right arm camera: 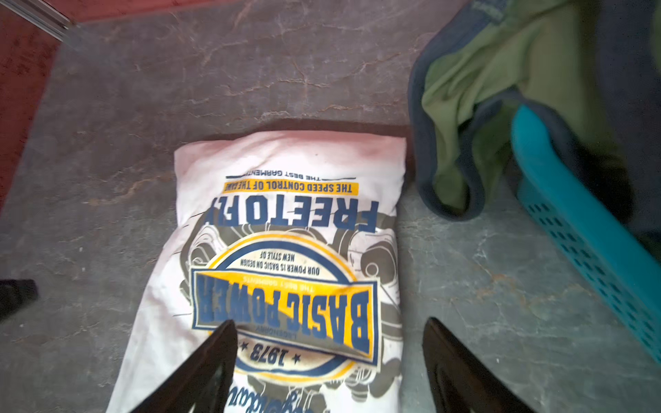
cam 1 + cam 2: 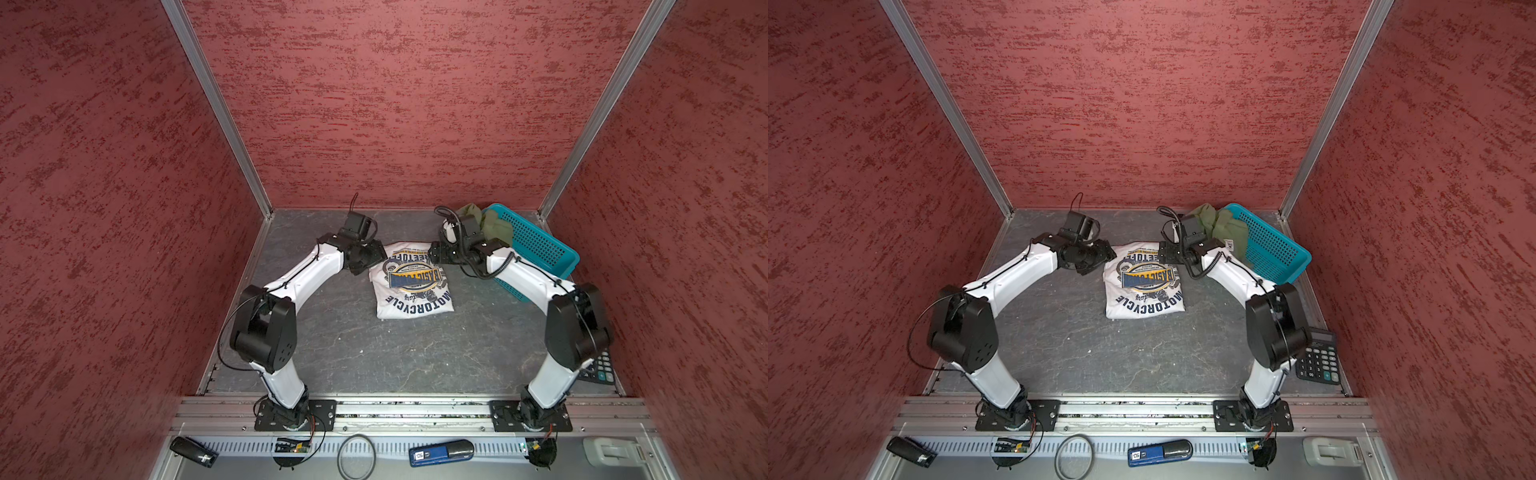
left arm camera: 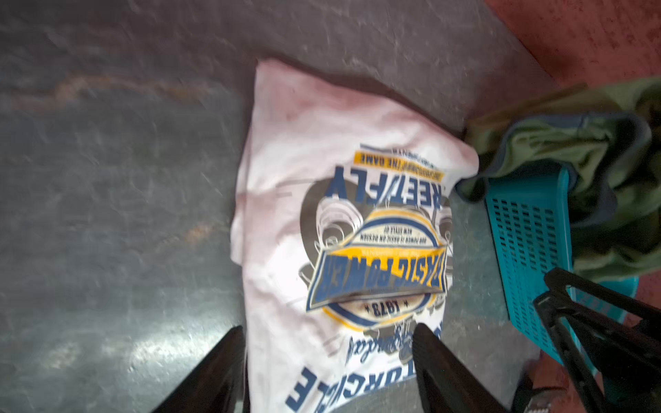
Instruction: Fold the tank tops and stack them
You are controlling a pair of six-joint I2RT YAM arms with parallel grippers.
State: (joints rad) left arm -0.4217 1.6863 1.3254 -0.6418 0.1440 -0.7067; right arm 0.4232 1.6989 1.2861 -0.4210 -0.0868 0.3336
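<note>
On the front ledge lie a blue handheld device (image 2: 440,454) and a black cable loop (image 2: 356,456). Beyond the arm bases, the white tank top (image 2: 411,286) lies folded into a compact rectangle on the grey table (image 2: 374,357), past its middle, with the navy-yellow motorcycle emblem facing up. The left gripper (image 3: 329,332) hangs over the shirt's left edge with its fingers spread, one over the bare table and one over the cloth. The right gripper (image 1: 331,323) hangs over the right edge, also spread, with nothing between its fingers. Neither touches the fabric. The olive green tank top (image 2: 486,224) is crumpled over the rim of the tilted teal mesh basket (image 2: 536,245) in the far right corner, and its dark-trimmed edge hangs down just beside the white shirt's far corner. A calculator (image 2: 1318,357) sits at the table's right edge.
</note>
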